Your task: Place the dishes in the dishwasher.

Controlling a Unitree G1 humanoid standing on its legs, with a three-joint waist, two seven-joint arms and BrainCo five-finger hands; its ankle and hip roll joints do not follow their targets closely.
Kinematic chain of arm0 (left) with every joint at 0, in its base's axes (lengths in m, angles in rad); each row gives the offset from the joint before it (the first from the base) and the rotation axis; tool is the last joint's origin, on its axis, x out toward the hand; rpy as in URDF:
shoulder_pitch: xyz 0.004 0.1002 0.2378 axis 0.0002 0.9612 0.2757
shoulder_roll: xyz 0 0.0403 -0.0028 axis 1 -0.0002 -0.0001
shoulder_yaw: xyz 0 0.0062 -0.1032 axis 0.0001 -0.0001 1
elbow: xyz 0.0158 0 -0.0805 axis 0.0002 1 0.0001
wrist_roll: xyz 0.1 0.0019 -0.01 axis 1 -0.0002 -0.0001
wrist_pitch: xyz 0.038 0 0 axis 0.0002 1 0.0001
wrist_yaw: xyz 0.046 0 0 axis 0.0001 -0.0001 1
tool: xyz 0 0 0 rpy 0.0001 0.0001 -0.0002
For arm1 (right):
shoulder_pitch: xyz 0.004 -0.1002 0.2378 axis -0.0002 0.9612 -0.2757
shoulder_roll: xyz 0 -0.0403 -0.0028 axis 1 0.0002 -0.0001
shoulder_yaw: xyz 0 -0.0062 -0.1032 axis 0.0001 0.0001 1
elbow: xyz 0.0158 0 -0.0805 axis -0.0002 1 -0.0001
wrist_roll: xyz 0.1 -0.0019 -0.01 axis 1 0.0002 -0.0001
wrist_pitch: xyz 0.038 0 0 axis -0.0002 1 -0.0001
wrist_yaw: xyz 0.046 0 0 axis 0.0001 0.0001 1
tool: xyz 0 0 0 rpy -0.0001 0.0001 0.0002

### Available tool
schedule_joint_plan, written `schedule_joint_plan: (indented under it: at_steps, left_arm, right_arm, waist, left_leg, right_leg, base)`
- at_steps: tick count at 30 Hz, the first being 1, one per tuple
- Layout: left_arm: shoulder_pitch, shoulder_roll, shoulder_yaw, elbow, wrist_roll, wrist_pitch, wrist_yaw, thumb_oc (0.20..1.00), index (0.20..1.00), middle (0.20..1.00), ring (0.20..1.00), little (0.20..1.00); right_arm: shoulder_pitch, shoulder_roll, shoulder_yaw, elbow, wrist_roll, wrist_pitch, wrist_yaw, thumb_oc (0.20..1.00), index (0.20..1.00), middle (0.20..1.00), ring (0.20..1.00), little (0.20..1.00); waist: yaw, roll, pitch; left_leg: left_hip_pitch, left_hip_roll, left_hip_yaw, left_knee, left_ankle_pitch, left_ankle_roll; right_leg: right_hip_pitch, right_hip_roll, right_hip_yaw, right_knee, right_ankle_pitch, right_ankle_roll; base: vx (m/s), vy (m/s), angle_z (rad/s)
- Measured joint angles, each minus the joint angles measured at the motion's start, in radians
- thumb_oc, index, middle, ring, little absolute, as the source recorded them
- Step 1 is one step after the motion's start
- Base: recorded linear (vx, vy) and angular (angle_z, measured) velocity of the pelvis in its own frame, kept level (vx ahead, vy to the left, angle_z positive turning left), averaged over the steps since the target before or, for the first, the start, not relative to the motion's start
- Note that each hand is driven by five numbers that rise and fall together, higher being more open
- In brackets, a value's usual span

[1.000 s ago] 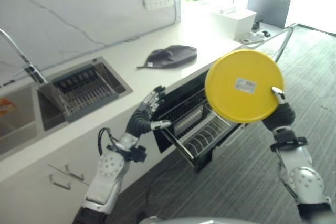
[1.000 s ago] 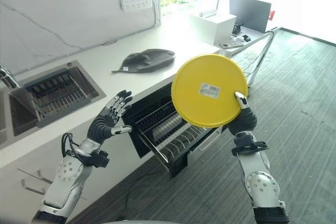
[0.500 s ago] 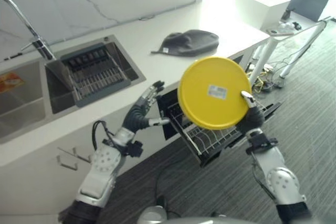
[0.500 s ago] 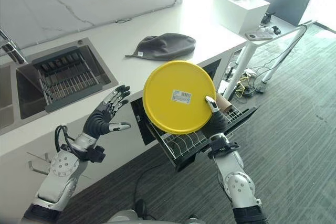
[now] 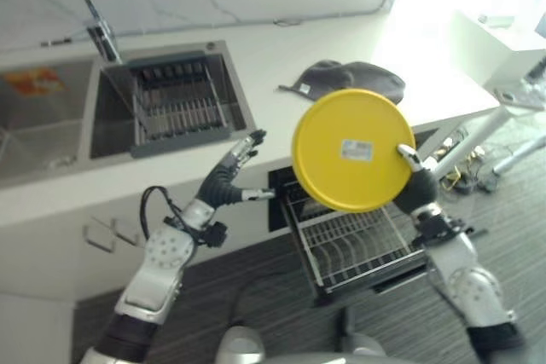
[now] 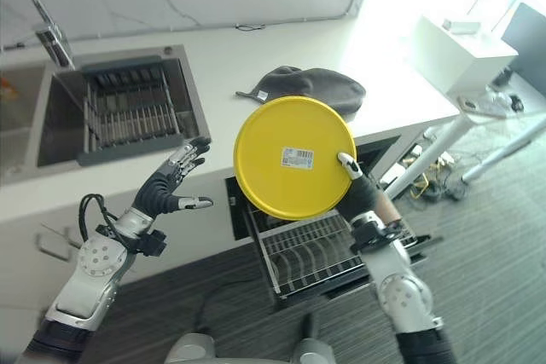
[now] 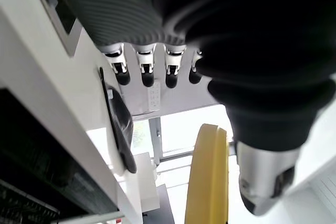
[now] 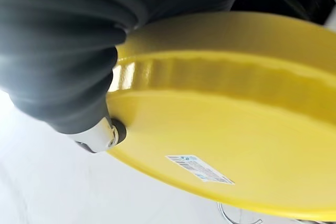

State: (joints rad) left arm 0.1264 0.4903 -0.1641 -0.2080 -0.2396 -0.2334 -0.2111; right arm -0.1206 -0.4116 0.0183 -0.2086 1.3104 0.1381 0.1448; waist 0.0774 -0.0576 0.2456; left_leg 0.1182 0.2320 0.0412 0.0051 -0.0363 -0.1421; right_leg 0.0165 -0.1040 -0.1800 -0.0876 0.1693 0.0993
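My right hand is shut on the rim of a round yellow plate, holding it upright with its labelled underside toward me. The plate hangs above the pulled-out dishwasher drawer, whose wire rack has a pinkish-brown mug in it. In the right wrist view the thumb presses on the yellow plate. My left hand is open, fingers spread, in front of the counter edge to the left of the drawer; its wrist view shows straight fingers and the plate edge-on.
A white counter runs across the back with a dark grey cloth on it. A sink holding a drying rack is at the left, with a tap. A white side table stands at the right.
The camera has swung, so the whole scene has shifted. The right hand has kept the plate above the drawer; the left hand stays open beside it.
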Motion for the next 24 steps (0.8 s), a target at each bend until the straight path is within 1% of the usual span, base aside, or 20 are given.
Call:
schedule_joint_plan:
  at_steps: [1,2,3,4,6,8,9,11,13,15,17,18,19,20,21,22,24]
  left_arm:
    - [0.029,-0.003,-0.021,0.012,-0.019,0.008,-0.011,1.0,1.0,1.0,1.0,1.0]
    - [0.044,-0.012,-0.039,0.035,-0.029,0.025,-0.018,1.0,1.0,1.0,1.0,1.0]
    - [0.049,-0.033,-0.037,0.07,-0.057,0.03,-0.019,1.0,1.0,1.0,1.0,1.0]
    - [0.038,-0.063,-0.028,0.131,-0.071,0.04,-0.011,1.0,1.0,1.0,1.0,1.0]
    - [0.052,-0.071,-0.029,0.211,-0.098,0.068,-0.002,1.0,1.0,1.0,1.0,1.0]
    - [0.092,-0.087,-0.017,0.297,-0.117,0.079,0.011,1.0,1.0,1.0,1.0,1.0]
    - [0.112,-0.098,-0.009,0.372,-0.133,0.085,0.02,1.0,1.0,1.0,1.0,1.0]
    - [0.15,-0.099,-0.001,0.441,-0.133,0.114,0.046,1.0,1.0,1.0,1.0,1.0]
    - [0.169,-0.145,0.052,0.542,-0.139,0.115,0.07,1.0,1.0,1.0,1.0,1.0]
    - [0.192,-0.18,0.096,0.612,-0.179,0.113,0.091,1.0,1.0,1.0,1.0,1.0]
    - [0.185,-0.242,0.161,0.728,-0.221,0.104,0.1,1.0,1.0,1.0,1.0,1.0]
    - [0.187,-0.276,0.194,0.82,-0.249,0.103,0.107,1.0,1.0,1.0,1.0,1.0]
    - [0.184,-0.295,0.215,0.862,-0.26,0.105,0.111,1.0,1.0,1.0,1.0,1.0]
    - [0.199,-0.304,0.225,0.898,-0.26,0.106,0.111,1.0,1.0,1.0,1.0,1.0]
    - [0.2,-0.309,0.236,0.904,-0.261,0.106,0.111,1.0,1.0,1.0,1.0,1.0]
    - [0.191,-0.315,0.25,0.915,-0.264,0.105,0.116,1.0,1.0,1.0,1.0,1.0]
    - [0.181,-0.313,0.25,0.917,-0.273,0.104,0.122,1.0,1.0,1.0,1.0,1.0]
  right_arm:
    - [0.002,0.002,-0.008,0.0,-0.02,-0.013,0.0,0.2,0.2,0.2,0.2,0.2]
    - [0.007,-0.006,-0.028,0.001,-0.074,-0.021,0.0,0.2,0.2,0.2,0.2,0.2]
    - [0.011,-0.015,-0.041,0.006,-0.125,-0.03,-0.001,0.2,0.2,0.2,0.2,0.2]
    - [0.02,-0.021,-0.043,0.008,-0.195,-0.044,-0.006,0.2,0.2,0.2,0.2,0.2]
    - [0.031,-0.026,-0.04,0.008,-0.293,-0.054,-0.007,0.2,0.2,0.2,0.2,0.2]
    - [0.046,-0.028,-0.038,0.008,-0.393,-0.074,-0.012,0.2,0.2,0.2,0.2,0.2]
    - [0.053,-0.028,-0.038,0.008,-0.468,-0.091,-0.021,0.2,0.2,0.2,0.2,0.2]
    - [0.057,-0.029,-0.038,0.009,-0.564,-0.114,-0.042,0.2,0.2,0.2,0.2,0.2]
    - [0.059,-0.03,-0.039,0.009,-0.72,-0.16,-0.067,0.2,0.2,0.2,0.2,0.2]
    - [0.062,-0.036,-0.044,0.01,-0.866,-0.224,-0.09,0.2,0.2,0.2,0.2,0.2]
    - [0.076,-0.064,-0.044,0.013,-0.994,-0.281,-0.116,0.2,0.2,0.2,0.2,0.2]
    - [0.091,-0.098,-0.048,0.017,-1.132,-0.334,-0.159,0.2,0.2,0.2,0.2,0.2]
    - [0.095,-0.129,-0.056,0.023,-1.198,-0.362,-0.179,0.2,0.2,0.2,0.2,0.2]
    - [0.097,-0.176,-0.073,0.036,-1.346,-0.411,-0.247,0.2,0.2,0.2,0.2,0.2]
    - [0.097,-0.197,-0.075,0.039,-1.412,-0.431,-0.281,0.2,0.2,0.2,0.2,0.2]
    - [0.097,-0.215,-0.073,0.042,-1.561,-0.464,-0.357,0.2,0.2,0.2,0.2,0.2]
    - [0.096,-0.23,-0.067,0.042,-1.778,-0.522,-0.476,0.2,0.2,0.2,0.2,0.2]
  waist:
    - [-0.018,0.013,-0.003]
    - [-0.04,0.04,-0.002]
    - [-0.049,0.062,-0.001]
    - [-0.051,0.076,-0.002]
    - [-0.056,0.077,-0.002]
    - [-0.046,0.076,-0.003]
    - [-0.044,0.075,-0.004]
    - [-0.04,0.071,-0.005]
    - [-0.039,0.069,-0.017]
    - [-0.038,0.06,-0.029]
    - [-0.036,0.054,-0.046]
    - [-0.03,0.047,-0.06]
    - [-0.031,0.044,-0.061]
    - [-0.027,0.042,-0.062]
    - [-0.019,0.042,-0.062]
    - [-0.016,0.043,-0.063]
    - [-0.004,0.042,-0.064]
  left_leg:
    - [0.017,-0.002,0.021,-0.049,0.015,0.002]
    - [0.035,-0.01,0.04,-0.087,0.038,-0.002]
    - [0.041,-0.004,0.061,-0.093,0.05,0.006]
    - [0.041,0.006,0.065,-0.092,0.055,0.001]
    - [0.037,0.012,0.064,-0.092,0.057,0.001]
    - [0.035,0.01,0.079,-0.092,0.056,0.001]
    - [0.035,0.005,0.083,-0.092,0.056,0.0]
    - [0.031,-0.008,0.084,-0.092,0.057,0.002]
    - [0.031,-0.015,0.106,-0.092,0.069,0.012]
    - [0.031,-0.023,0.107,-0.092,0.072,0.008]
    - [0.031,-0.026,0.107,-0.092,0.075,0.001]
    - [0.031,-0.025,0.105,-0.092,0.074,0.001]
    - [0.032,-0.025,0.103,-0.091,0.074,0.0]
    - [0.031,-0.024,0.102,-0.091,0.074,0.0]
    - [0.032,-0.023,0.101,-0.091,0.074,0.0]
    - [0.035,-0.023,0.101,-0.091,0.074,0.0]
    - [0.039,-0.023,0.099,-0.092,0.073,0.0]
  right_leg:
    - [-0.006,0.008,-0.001,0.0,-0.003,-0.006]
    - [-0.008,0.02,-0.003,0.0,-0.011,-0.017]
    - [-0.008,0.035,-0.006,-0.001,-0.025,-0.031]
    - [-0.008,0.044,-0.006,-0.001,-0.038,-0.025]
    - [-0.008,0.046,-0.02,-0.006,-0.047,-0.039]
    - [-0.007,0.035,-0.027,-0.007,-0.046,-0.038]
    - [-0.007,0.026,-0.03,-0.007,-0.045,-0.036]
    - [-0.009,0.012,-0.03,-0.007,-0.041,-0.029]
    - [-0.008,-0.002,-0.031,-0.007,-0.039,-0.026]
    - [-0.007,-0.012,-0.031,-0.006,-0.037,-0.022]
    - [-0.005,-0.015,-0.031,-0.006,-0.035,-0.013]
    - [-0.003,-0.014,-0.036,-0.003,-0.033,-0.008]
    - [-0.001,-0.014,-0.038,-0.001,-0.03,-0.012]
    - [0.002,-0.013,-0.046,-0.001,-0.029,-0.013]
    - [0.004,-0.013,-0.047,-0.001,-0.03,-0.012]
    - [0.006,-0.013,-0.047,-0.001,-0.031,-0.01]
    - [0.013,-0.013,-0.049,-0.007,-0.04,-0.002]
  base:
    - [-0.04,-0.013,-0.01]
    - [-0.03,-0.006,-0.01]
    - [-0.02,-0.007,-0.07]
    - [-0.04,0.003,-0.06]
    - [-0.04,0.03,0.1]
    - [-0.02,0.043,0.13]
    - [0.0,0.045,0.05]
    - [0.0,0.051,0.06]
    - [-0.01,0.037,0.04]
    - [0.0,0.0,0.0]
    - [0.0,-0.006,0.02]
    - [0.0,-0.021,0.07]
    - [-0.01,-0.025,0.11]
    - [-0.01,-0.024,0.1]
    - [0.0,-0.022,0.07]
    - [0.0,-0.014,0.04]
    - [0.0,0.0,0.0]
